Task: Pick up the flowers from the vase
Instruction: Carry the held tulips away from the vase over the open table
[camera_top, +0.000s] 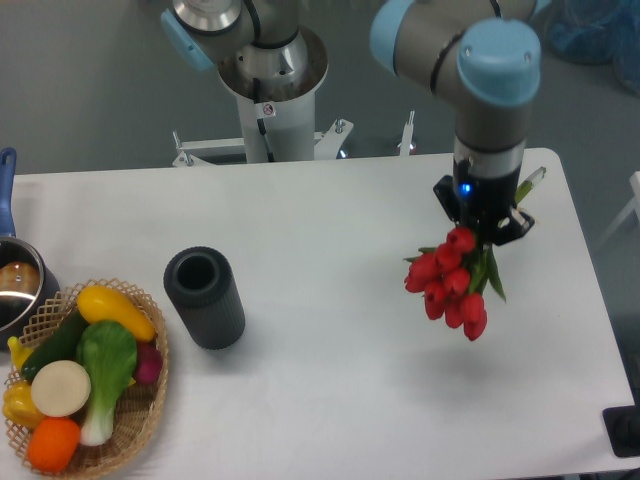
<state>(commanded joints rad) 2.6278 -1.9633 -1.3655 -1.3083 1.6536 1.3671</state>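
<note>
1. We are seeing the flowers (448, 283), a tied bunch of red tulip buds with green leaves, hanging over the right part of the table, buds tilting down and toward us.
2. We are seeing the vase (204, 297), a dark matte cylinder, standing upright well to the left, its round mouth showing empty.

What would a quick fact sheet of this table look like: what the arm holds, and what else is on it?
held item: flowers, red tulip buds hanging down
holder: gripper, shut on the stems, above the table's right side
vase: dark cylinder, upright, mouth empty, left of centre
basket: woven, full of vegetables, front left corner
pot: steel, blue handle, at left edge
table: white
</note>
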